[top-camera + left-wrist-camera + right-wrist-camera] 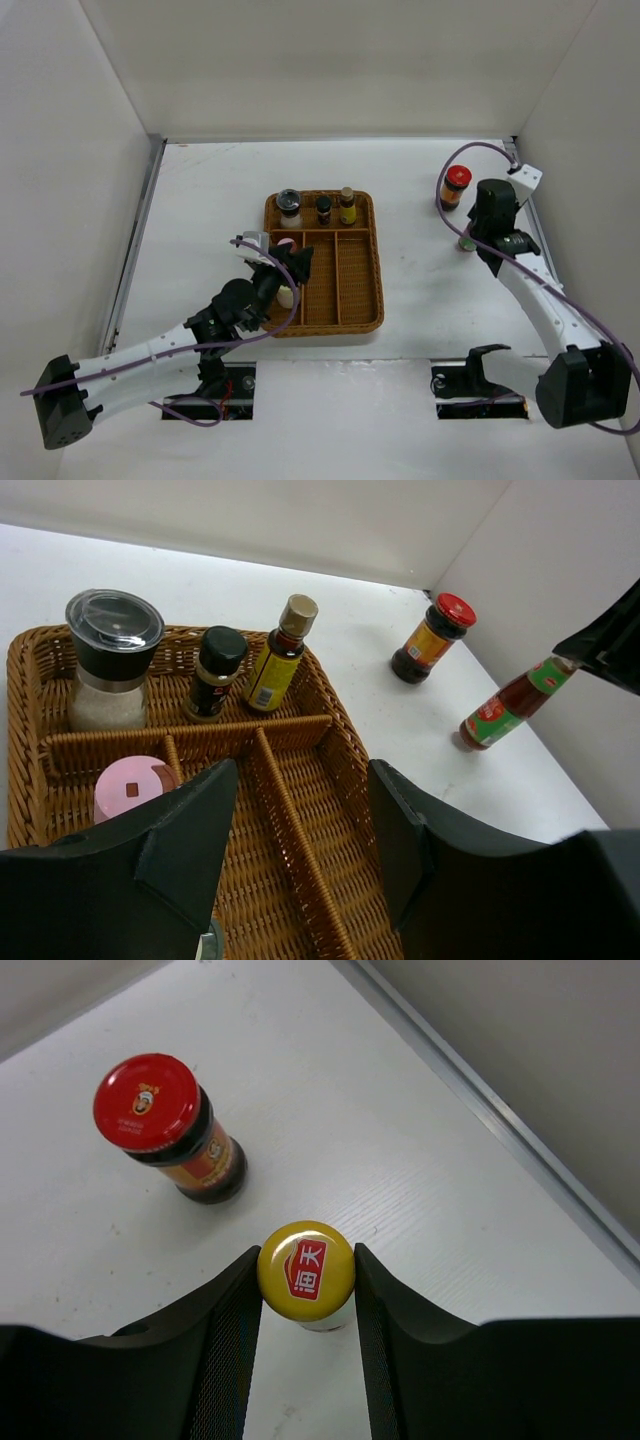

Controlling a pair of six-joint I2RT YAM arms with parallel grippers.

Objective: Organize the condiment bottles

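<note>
Yellow-capped bottle (305,1272) sat beside the red jar (150,1105), its cap clenched by the right gripper (307,1258); a straight lift suited best. Left gripper (300,775) hung released, seemingly empty, over the tray (30,650).

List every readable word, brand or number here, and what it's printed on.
"海天": white on red, on the yellow cap of the green-red bottle.
Red lid of the dark jar: tiny emblem, unreadable.
Body labels on the bottles: too blurred to read.
</note>
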